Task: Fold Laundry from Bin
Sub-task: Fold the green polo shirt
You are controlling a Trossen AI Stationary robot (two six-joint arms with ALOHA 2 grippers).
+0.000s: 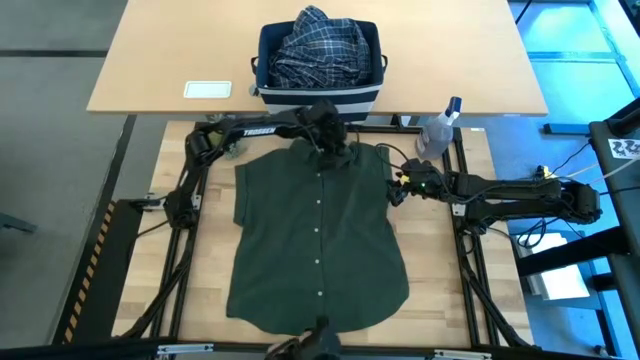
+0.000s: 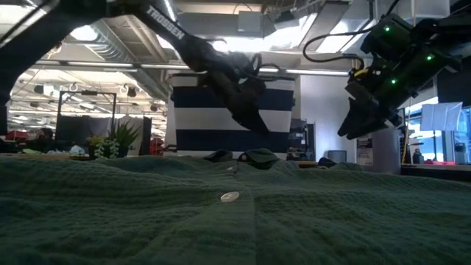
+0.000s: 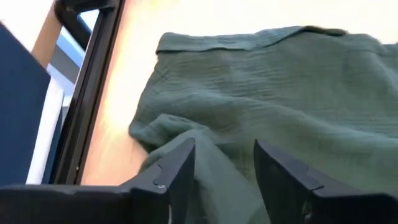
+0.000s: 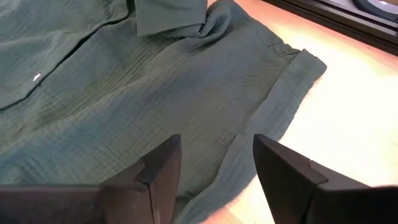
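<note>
The dark olive-green shirt (image 1: 315, 240) lies spread flat on the table, buttoned front up, its collar (image 2: 257, 156) toward the far edge. My left gripper (image 1: 333, 143) hovers open just above the collar end, a rumpled fold of the shirt (image 3: 205, 155) below its fingers. My right gripper (image 1: 393, 190) stands open above the shirt's right sleeve (image 4: 273, 81), clear of it. The navy striped bin (image 1: 320, 97) stands on the far table, with the blue-and-white plaid shirt (image 1: 320, 45) heaped in it. The black garment is out of view.
A clear spray bottle (image 1: 440, 128) stands at the table's far right corner, close to my right arm. A white card (image 1: 208, 90) lies on the far table, left of the bin. Black frame rails (image 1: 470, 270) run along the table's sides.
</note>
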